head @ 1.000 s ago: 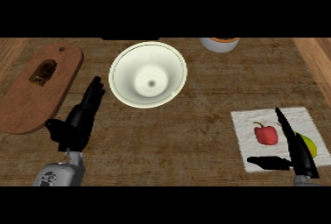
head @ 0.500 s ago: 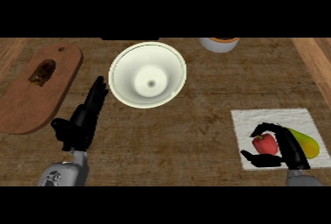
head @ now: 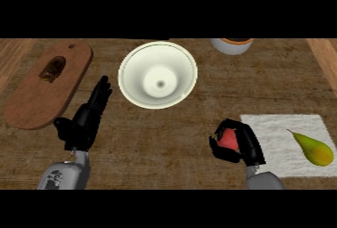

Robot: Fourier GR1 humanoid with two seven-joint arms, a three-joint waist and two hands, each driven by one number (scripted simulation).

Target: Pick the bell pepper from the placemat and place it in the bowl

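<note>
My right hand has its fingers curled round the red bell pepper, which shows only partly between them. It hangs just left of the white placemat's left edge, over the wooden counter. The cream bowl stands empty at the upper middle, up and to the left of that hand. My left hand rests open at the lower left, fingers pointing up towards the bowl's left side.
A yellow-green pear lies on the placemat's right part. A wooden cutting board with a small brown item lies at the left. A pale flower pot stands at the top edge, right of the bowl.
My right hand closed round the bell pepper on the placemat and has carried it left, off the mat's edge. The pear is now uncovered. The left hand has barely moved.
</note>
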